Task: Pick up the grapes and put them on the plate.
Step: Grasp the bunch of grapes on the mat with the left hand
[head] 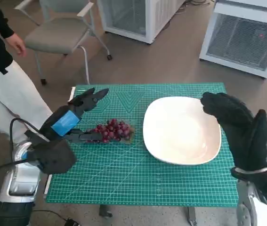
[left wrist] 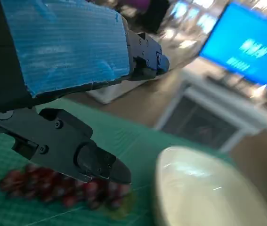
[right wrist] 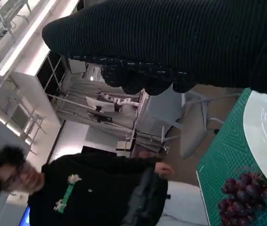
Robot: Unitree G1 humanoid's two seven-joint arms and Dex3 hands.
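Grapes [head: 112,130] on mat [head: 138,188], just left of plate [head: 180,129] (plate bare). Left hand [head: 74,115] over grapes, fingers apart, gripping nothing. Right hand [head: 239,125] above plate's right edge, fingers extended, empty.

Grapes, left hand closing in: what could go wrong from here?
1. The left hand sits at the bunch's outer end, fingers apart, one finger well above the grapes. It may pinch only a few, so the rest could tear off or spill on the mat.
2. The grapes lie close to the plate; a sideways nudge could push them against its rim instead of lifting them.
3. The right hand hangs over the plate's far side and could crowd the drop.
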